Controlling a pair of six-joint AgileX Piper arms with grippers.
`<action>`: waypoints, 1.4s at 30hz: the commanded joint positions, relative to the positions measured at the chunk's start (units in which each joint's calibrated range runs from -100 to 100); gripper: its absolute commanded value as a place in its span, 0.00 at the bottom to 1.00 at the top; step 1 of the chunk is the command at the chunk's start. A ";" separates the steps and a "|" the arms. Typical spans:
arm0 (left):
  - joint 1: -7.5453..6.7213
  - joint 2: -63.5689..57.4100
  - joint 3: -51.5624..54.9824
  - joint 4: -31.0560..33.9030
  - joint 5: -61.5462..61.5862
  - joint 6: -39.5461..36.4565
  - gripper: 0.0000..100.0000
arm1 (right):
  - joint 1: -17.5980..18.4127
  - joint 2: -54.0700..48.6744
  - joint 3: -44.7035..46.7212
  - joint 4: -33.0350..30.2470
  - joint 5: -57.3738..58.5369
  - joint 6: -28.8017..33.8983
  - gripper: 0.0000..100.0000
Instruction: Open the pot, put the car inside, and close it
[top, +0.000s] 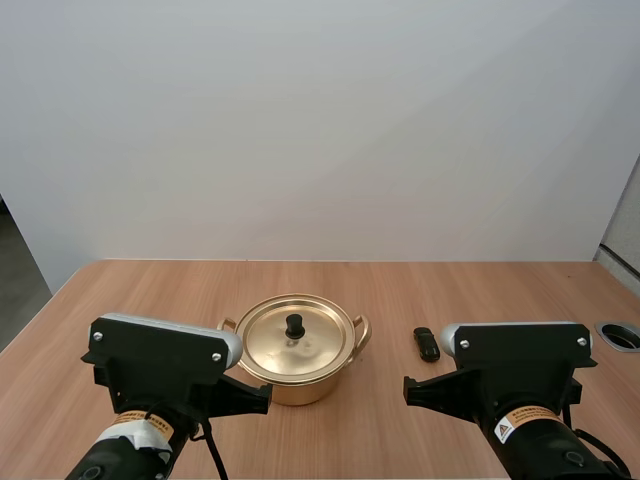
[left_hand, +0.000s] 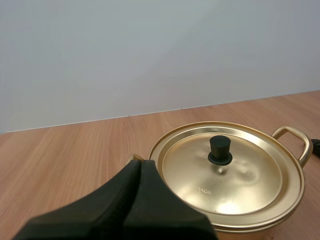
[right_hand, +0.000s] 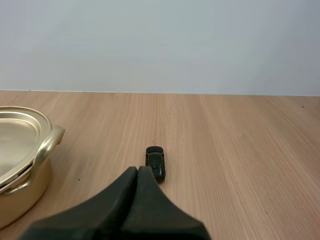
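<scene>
A gold pot (top: 297, 375) stands in the middle of the wooden table with its lid (top: 295, 338) on; the lid has a black knob (top: 295, 325). A small black toy car (top: 427, 344) lies to the pot's right. In the left wrist view my left gripper (left_hand: 140, 165) is shut, its tips just short of the pot's (left_hand: 287, 220) rim, near the lid (left_hand: 225, 172). In the right wrist view my right gripper (right_hand: 138, 171) is shut, its tips just before the car (right_hand: 155, 162), with the pot (right_hand: 30, 175) off to the side.
Both arm bases (top: 165, 375) (top: 520, 380) sit at the table's near edge. A round grommet hole (top: 620, 334) is at the table's right edge. Bare wood (top: 150, 290) surrounds the pot and car.
</scene>
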 joint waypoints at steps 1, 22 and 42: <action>0.02 0.00 0.00 0.05 0.05 0.04 0.00 | 0.05 0.00 0.00 0.02 -0.04 -0.01 0.00; 0.78 16.28 -13.41 5.20 3.72 5.17 0.00 | 0.05 19.56 -10.25 -14.16 -6.33 -1.87 0.00; -1.27 55.52 -35.19 -25.69 25.82 36.46 0.00 | 0.05 44.07 -26.61 -15.05 -1.69 -1.87 0.30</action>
